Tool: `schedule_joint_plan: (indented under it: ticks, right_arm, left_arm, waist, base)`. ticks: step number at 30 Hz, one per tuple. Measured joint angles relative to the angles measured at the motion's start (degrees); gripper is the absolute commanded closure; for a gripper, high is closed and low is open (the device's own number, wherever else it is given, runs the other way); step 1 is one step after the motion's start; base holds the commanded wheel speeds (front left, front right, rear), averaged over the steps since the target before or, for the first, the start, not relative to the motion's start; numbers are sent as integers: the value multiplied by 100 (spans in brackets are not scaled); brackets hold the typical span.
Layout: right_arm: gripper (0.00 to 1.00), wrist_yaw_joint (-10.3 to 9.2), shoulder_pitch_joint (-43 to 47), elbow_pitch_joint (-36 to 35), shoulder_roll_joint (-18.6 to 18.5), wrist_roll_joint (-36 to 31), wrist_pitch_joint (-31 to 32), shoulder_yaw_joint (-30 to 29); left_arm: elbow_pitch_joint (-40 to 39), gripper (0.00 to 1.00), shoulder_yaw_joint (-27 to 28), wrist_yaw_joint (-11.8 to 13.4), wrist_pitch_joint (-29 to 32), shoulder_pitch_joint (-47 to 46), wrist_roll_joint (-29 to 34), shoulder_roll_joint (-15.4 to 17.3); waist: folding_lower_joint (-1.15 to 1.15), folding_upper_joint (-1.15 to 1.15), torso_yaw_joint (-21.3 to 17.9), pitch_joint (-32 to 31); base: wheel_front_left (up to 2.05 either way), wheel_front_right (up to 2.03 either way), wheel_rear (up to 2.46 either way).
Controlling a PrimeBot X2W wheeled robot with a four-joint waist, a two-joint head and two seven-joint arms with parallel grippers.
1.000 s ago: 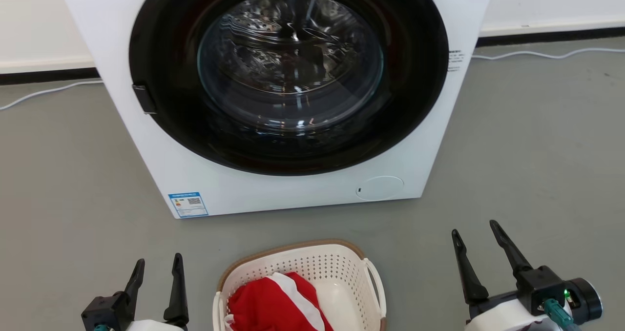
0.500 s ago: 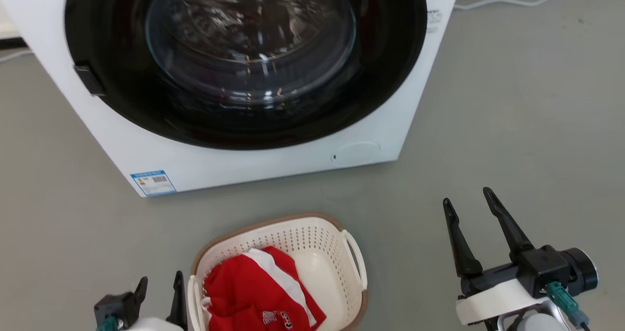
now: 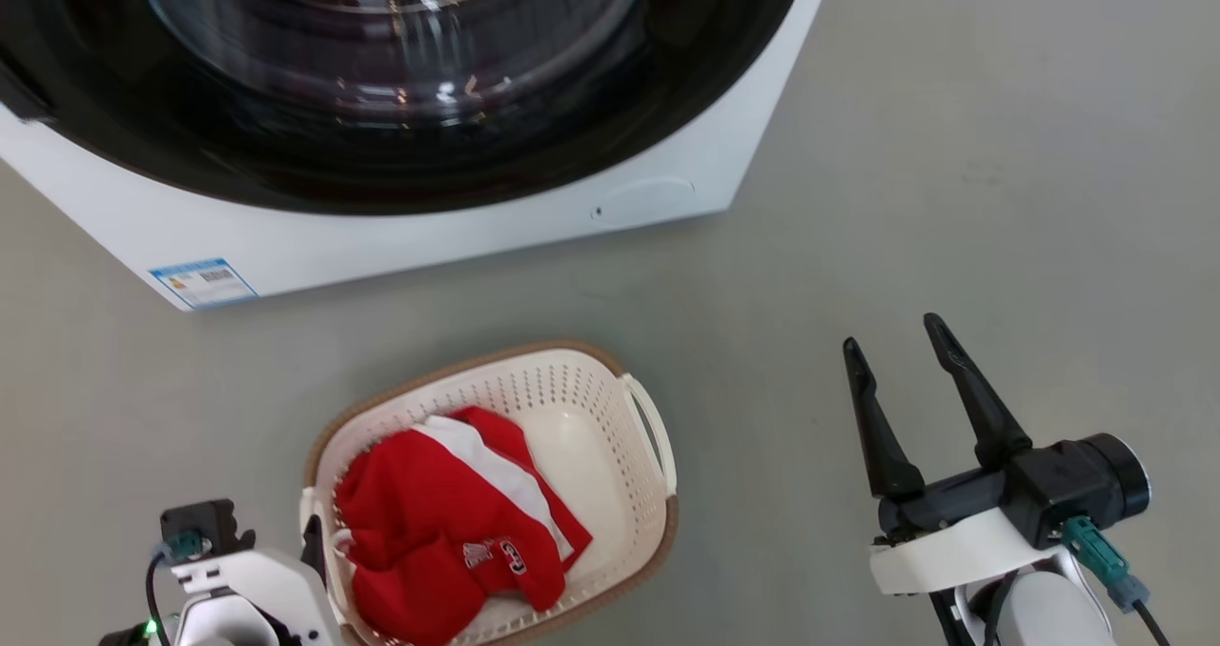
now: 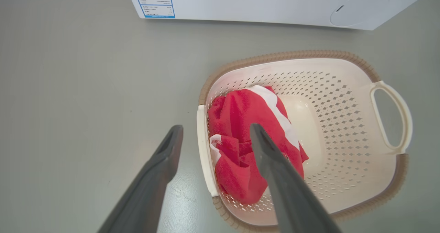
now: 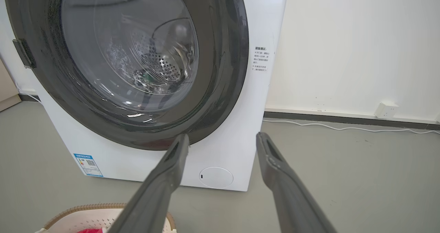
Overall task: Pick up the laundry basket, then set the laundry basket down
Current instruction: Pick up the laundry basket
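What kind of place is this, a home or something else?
Probably a laundry area in a plain room; home or test space, I cannot tell. A front-loading washer stands on a grey floor, with a laundry basket holding a red garment before it.

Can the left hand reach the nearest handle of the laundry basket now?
Probably yes. The open left hand hangs over that handle of the laundry basket, one finger outside it, one above the red garment. Nothing stands between; only the garment lies close.
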Motion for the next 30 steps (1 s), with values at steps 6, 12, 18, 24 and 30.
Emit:
schedule_joint_plan:
  ticks: [6, 12, 18, 24, 30]
  right_arm:
    - [0, 2, -196, -60, 3, 58, 0, 55]
    - [0, 2, -234, -172, 4, 144, -1, 63]
    - [0, 2, -370, -236, 4, 168, -1, 56]
    - [0, 2, -473, -347, 5, 202, -1, 52]
    - [0, 2, -658, -364, 5, 263, -1, 48]
  left_arm:
    - [587, 0, 30, 57, 105, -461, -22, 170]
    - [1043, 0, 48, 82, 26, -675, -67, 338]
    - [1426, 0, 1, 16, -30, -999, -105, 387]
    - [1626, 0, -33, 18, -83, -1406, -122, 433]
    - [1841, 0, -68, 25, -97, -1689, -131, 575]
  waist:
    - [0, 0, -153, 424]
    - [0, 0, -287, 781]
    - [0, 0, -338, 1120]
    - [0, 0, -335, 1454]
    - [0, 0, -335, 1768]
  base:
    - [0, 0, 0]
    - [0, 0, 0]
    - [0, 0, 0]
    - [0, 0, 0]
    - [0, 0, 0]
